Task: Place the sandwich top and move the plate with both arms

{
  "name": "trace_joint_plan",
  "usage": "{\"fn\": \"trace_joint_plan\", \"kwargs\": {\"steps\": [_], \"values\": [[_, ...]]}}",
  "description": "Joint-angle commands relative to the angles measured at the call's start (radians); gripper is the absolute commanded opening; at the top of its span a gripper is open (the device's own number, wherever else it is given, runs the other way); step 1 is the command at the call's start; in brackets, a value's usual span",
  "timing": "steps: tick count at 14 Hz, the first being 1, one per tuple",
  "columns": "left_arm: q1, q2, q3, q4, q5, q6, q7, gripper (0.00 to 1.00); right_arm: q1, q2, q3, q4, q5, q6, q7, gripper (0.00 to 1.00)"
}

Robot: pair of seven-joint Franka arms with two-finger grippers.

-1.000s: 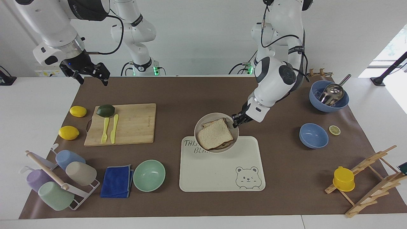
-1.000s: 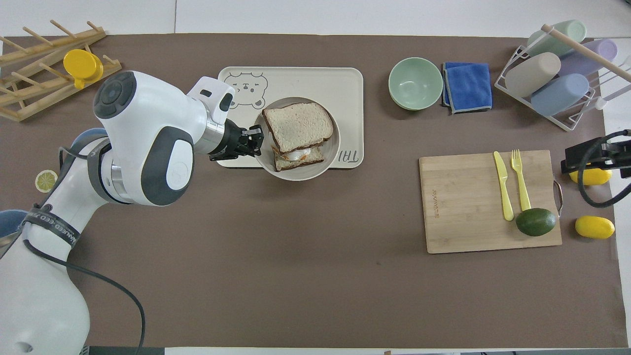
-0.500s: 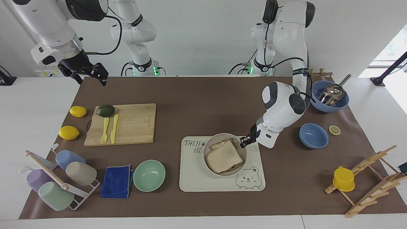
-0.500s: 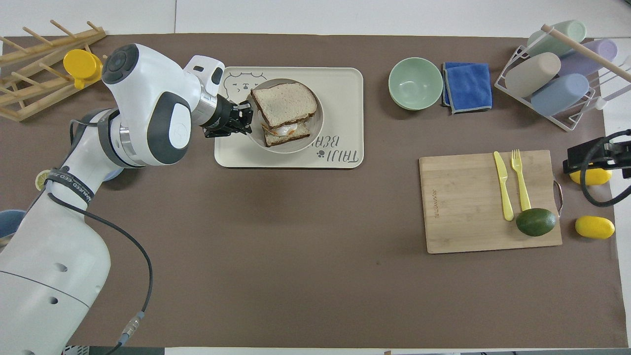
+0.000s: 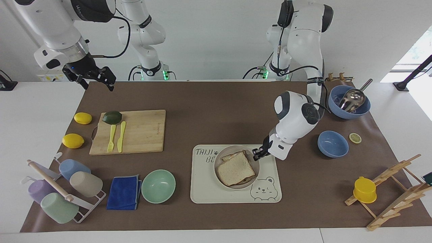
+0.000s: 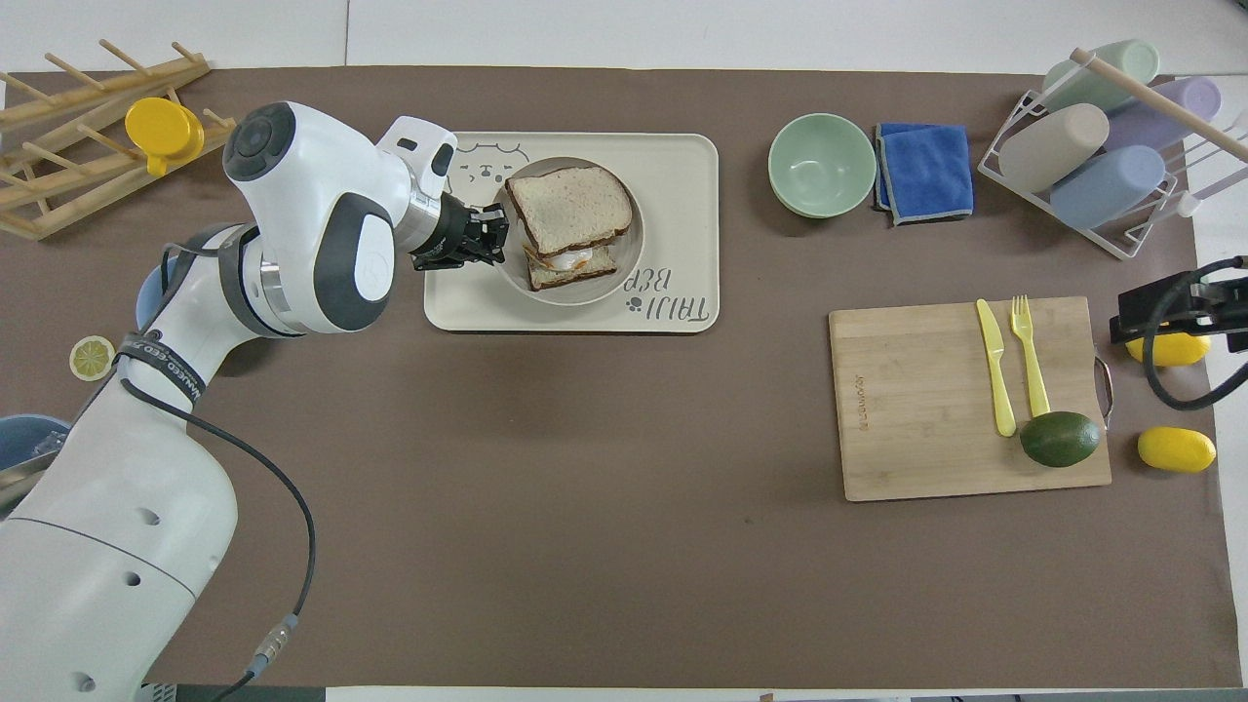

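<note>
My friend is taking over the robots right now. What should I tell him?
Left gripper: shut on the plate's rim, at the side toward the left arm's end.
Right gripper: open, empty, waiting up in the air by the right arm's end of the table.
The plate is on the bear tray.
The sandwich top lies on the egg toast in the plate.
Done: top placed, plate over the tray.
Left: let go of the plate and pull the left arm away.
</note>
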Motion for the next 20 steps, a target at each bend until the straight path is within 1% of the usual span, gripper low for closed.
{"fn": "trace_joint_plan", "kwargs": {"steps": [1, 2, 5, 7, 8, 11, 13, 15, 17, 19, 20], "values": [[-0.009, -0.010, 0.005, -0.016, 0.002, 0.038, 0.023, 0.51, -0.010, 0.001, 0.007, 0.000, -0.001, -0.015, -0.014, 1.00], [-0.009, -0.010, 0.005, -0.019, 0.002, 0.036, 0.023, 1.00, -0.013, 0.001, 0.007, 0.001, -0.001, -0.013, -0.016, 1.00], [0.007, -0.021, 0.008, -0.007, 0.005, -0.009, 0.059, 1.00, -0.015, -0.001, 0.007, 0.001, -0.001, -0.015, -0.016, 1.00], [0.037, -0.059, 0.020, -0.007, 0.021, -0.034, 0.076, 1.00, -0.013, -0.001, 0.007, 0.001, -0.001, -0.015, -0.016, 1.00], [0.040, -0.092, 0.025, -0.007, 0.072, -0.062, 0.076, 1.00, -0.013, 0.001, 0.007, 0.001, -0.001, -0.015, -0.014, 1.00], [0.076, -0.206, 0.032, -0.007, 0.190, -0.198, 0.073, 1.00, -0.013, 0.001, 0.007, 0.001, -0.002, -0.013, -0.014, 1.00], [0.076, -0.269, 0.060, 0.003, 0.259, -0.284, 0.074, 1.00, -0.013, 0.001, 0.007, 0.001, -0.001, -0.013, -0.016, 1.00], [0.077, -0.329, 0.080, 0.010, 0.287, -0.373, 0.074, 1.00, -0.013, 0.001, 0.007, 0.001, -0.001, -0.015, -0.014, 1.00], [0.076, -0.398, 0.097, 0.006, 0.344, -0.453, 0.074, 1.00, -0.013, 0.001, 0.007, 0.001, -0.001, -0.013, -0.014, 1.00], [0.077, -0.447, 0.098, 0.006, 0.367, -0.513, 0.074, 1.00, -0.013, 0.001, 0.007, 0.001, -0.001, -0.013, -0.014, 1.00], [0.096, -0.462, 0.098, 0.004, 0.376, -0.533, 0.074, 1.00, -0.013, -0.001, 0.007, 0.001, -0.001, -0.015, -0.016, 1.00]]}}
